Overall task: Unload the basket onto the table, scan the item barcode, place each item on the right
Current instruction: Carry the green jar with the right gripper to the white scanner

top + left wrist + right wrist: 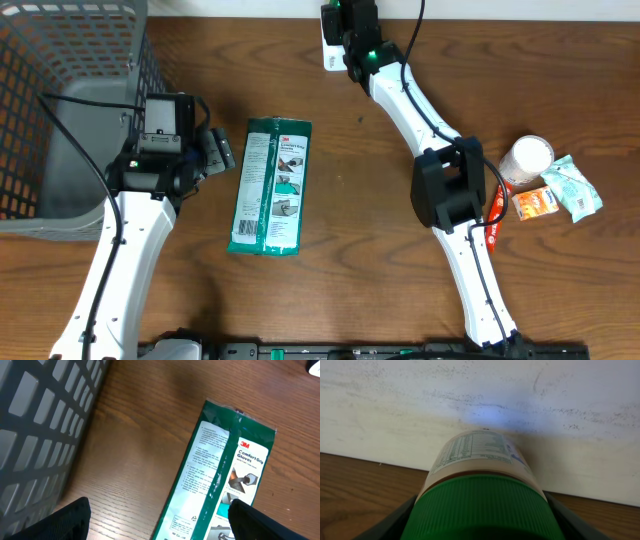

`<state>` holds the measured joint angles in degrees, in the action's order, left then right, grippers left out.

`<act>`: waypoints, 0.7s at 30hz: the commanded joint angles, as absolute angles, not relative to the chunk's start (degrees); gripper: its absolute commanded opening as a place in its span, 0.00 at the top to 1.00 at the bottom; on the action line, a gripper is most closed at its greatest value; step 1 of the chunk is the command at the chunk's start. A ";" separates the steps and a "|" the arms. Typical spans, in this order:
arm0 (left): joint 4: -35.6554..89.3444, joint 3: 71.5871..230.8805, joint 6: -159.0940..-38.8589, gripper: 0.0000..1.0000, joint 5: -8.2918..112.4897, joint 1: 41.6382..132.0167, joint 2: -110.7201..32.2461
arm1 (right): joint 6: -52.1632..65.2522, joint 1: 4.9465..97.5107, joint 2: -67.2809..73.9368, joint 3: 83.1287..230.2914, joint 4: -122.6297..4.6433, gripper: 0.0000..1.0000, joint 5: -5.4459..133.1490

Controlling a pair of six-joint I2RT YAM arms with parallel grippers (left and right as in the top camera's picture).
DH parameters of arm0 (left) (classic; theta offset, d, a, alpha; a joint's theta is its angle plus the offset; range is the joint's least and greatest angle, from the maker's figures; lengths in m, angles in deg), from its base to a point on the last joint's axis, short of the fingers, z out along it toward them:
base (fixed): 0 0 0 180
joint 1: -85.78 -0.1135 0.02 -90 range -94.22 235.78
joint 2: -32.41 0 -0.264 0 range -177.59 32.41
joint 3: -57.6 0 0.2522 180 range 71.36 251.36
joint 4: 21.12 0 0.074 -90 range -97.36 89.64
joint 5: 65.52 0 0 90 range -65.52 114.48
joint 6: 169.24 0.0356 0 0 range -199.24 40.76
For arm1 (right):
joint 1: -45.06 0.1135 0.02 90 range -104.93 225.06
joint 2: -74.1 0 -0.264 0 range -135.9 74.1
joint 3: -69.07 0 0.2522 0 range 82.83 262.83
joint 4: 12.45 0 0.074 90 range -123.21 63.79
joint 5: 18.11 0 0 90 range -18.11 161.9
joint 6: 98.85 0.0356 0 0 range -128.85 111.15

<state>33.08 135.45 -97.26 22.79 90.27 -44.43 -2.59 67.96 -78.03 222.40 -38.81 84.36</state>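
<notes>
In the right wrist view a bottle (479, 457) with a white printed label and a ribbed green cap (482, 505) fills the space between my right gripper's (482, 522) fingers, which are shut on it. Its far end points at a white wall (395, 405) carrying a faint bluish glow. No barcode shows on the label side I see. Overhead, the right gripper (352, 35) is stretched to the table's far edge, and the bottle is hidden under it. My left gripper (160, 527) hangs open over bare wood, holding nothing.
A green 3M glove pack (271, 186) lies flat mid-table, just right of the left gripper (222, 152). A grey mesh basket (60, 100) stands at far left. At right lie a white-topped container (527, 158), an orange packet (535, 203) and a pale green packet (575, 188).
</notes>
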 commanded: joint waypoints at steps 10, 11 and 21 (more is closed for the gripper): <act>33.11 135.37 -97.13 0.15 22.26 90.03 -44.32 | -0.58 68.31 -77.79 223.34 -37.65 0.99 88.23; 33.11 135.37 -97.13 0.15 22.26 90.03 -44.32 | -0.60 68.38 -77.79 223.34 -36.73 0.99 89.41; 33.11 135.37 -97.13 0.15 22.26 90.03 -44.32 | -0.73 69.34 -78.23 223.34 -32.01 0.99 91.80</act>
<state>33.08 135.45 -97.26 22.79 90.27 -44.43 -1.63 68.62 -78.12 222.40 -32.93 89.74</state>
